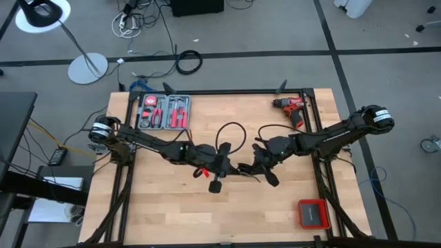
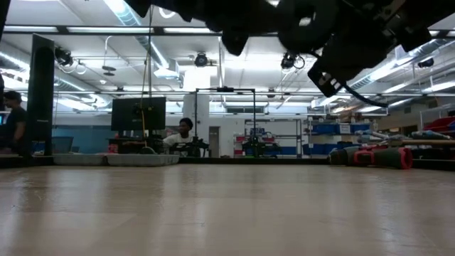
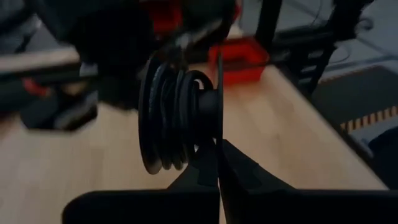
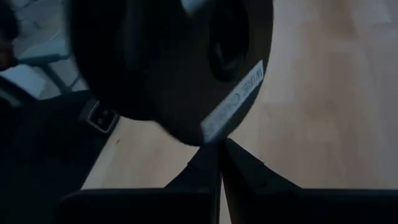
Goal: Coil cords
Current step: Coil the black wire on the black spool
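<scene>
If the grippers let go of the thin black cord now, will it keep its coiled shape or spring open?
It would probably loosen. The cord is thin and is wound in tight turns between the grippers, so it looks springy. The turns wound in the left wrist view show no tie. It seems light; the right gripper would likely drag it easily.

light wooden table [image 1: 172, 207] carries a red drill [image 1: 292, 107], tool tray [image 1: 163, 112] and red case [image 1: 312, 213]
</scene>
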Robot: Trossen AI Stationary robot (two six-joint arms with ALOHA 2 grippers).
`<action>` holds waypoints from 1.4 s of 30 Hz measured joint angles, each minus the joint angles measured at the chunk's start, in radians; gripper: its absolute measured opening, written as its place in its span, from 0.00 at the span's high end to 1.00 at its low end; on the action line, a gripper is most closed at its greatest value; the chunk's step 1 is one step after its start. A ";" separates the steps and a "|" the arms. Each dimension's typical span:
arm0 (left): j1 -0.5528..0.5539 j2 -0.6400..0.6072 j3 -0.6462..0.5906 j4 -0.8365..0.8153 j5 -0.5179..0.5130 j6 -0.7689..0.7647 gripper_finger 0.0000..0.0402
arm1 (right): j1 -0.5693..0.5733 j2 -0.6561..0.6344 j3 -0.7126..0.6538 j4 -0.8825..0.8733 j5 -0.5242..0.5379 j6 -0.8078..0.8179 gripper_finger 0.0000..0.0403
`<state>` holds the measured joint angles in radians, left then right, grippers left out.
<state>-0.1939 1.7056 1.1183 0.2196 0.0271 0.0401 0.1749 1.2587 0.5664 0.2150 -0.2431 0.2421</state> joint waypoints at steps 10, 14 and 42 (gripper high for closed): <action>0.006 0.001 0.002 -0.083 -0.094 -0.048 1.00 | -0.001 0.000 0.000 -0.002 0.030 0.080 0.97; 0.010 0.002 0.002 -0.090 -0.099 -0.047 1.00 | 0.000 0.000 0.000 -0.002 0.024 0.084 0.95; 0.009 0.055 -0.019 -0.120 -0.182 -0.068 1.00 | -0.003 0.001 0.000 -0.113 0.087 0.159 0.90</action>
<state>-0.1848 1.7611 1.0992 0.0992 -0.1554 -0.0277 0.1722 1.2594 0.5667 0.1018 -0.1562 0.4007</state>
